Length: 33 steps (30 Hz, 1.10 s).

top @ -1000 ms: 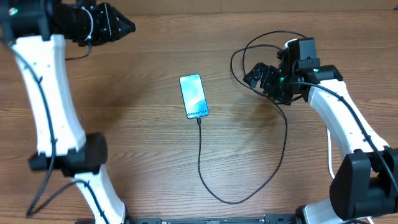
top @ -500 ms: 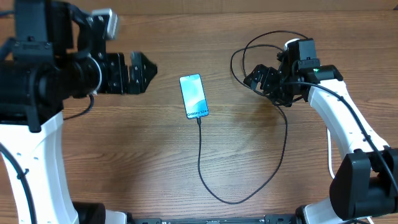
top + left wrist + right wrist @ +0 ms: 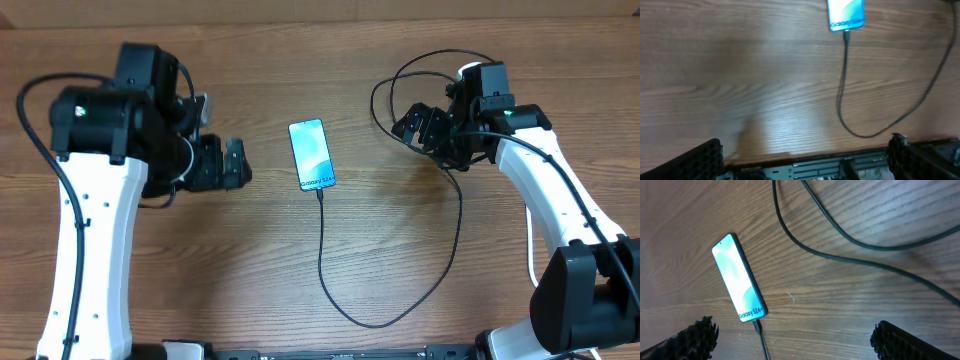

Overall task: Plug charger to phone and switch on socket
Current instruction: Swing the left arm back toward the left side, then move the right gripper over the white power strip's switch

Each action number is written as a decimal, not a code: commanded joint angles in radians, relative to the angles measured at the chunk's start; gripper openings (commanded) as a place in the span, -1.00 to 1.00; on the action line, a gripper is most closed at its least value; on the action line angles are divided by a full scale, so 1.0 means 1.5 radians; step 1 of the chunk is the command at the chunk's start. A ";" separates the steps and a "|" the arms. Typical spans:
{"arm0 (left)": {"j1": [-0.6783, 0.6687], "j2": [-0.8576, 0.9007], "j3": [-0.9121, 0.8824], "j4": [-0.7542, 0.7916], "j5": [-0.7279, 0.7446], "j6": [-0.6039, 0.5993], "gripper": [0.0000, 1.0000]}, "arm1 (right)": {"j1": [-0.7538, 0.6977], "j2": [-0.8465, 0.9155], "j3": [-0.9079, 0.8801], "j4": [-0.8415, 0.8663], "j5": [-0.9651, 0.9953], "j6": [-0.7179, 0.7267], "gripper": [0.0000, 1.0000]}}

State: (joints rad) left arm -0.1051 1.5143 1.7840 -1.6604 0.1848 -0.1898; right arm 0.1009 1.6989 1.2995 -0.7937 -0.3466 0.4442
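Roughly at the middle of the bench (image 3: 200,260) lies the phone (image 3: 311,153), flat and screen up, its blue-white display lit and the end with the dark lettering turned toward the robot's side. At that lettered end the small black tip (image 3: 320,192) of the charger (image 3: 322,260) sits against the phone's edge, and the thin black cable runs away from the phone toward the robot, bends in a wide curve to the phone's right, then climbs back past the phone and passes under the right arm (image 3: 560,190), where it makes loose loops (image 3: 400,75) on the wood. Its far end is hidden behind that arm. To the phone's right, near it but not touching, the right claw (image 3: 412,122) points toward the phone with its fingers (image 3: 690,340) spread wide and nothing between them; its wrist view shows only bare wood, the phone and cable in the gap. To the phone's left, at about the same level and apart from it, the left claw (image 3: 236,164) hangs over bare wood, fingers (image 3: 700,160) likewise spread wide and gripping nothing, the phone lying beyond its fingertips.
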 commanded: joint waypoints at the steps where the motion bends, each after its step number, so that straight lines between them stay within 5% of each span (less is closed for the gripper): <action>1: -0.010 -0.092 -0.058 0.034 -0.041 -0.043 0.99 | -0.025 -0.012 0.009 0.014 0.029 -0.003 1.00; 9: -0.010 -0.286 -0.295 0.232 -0.096 -0.119 0.99 | -0.135 -0.012 0.010 0.110 0.146 -0.003 1.00; 19: -0.010 -0.260 -0.353 0.272 -0.118 -0.117 0.99 | -0.235 0.007 0.010 0.237 0.446 -0.004 1.00; 26: -0.010 -0.195 -0.353 0.272 -0.130 -0.118 0.99 | -0.270 0.058 0.018 0.270 0.419 -0.116 1.00; 33: -0.010 -0.166 -0.351 0.269 -0.084 -0.088 0.99 | -0.271 0.068 0.134 0.156 0.360 -0.216 1.00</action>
State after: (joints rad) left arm -0.1120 1.2655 1.2564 -1.2598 0.0162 -0.3447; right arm -0.3023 1.8099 1.3708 -0.5247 0.2405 0.2260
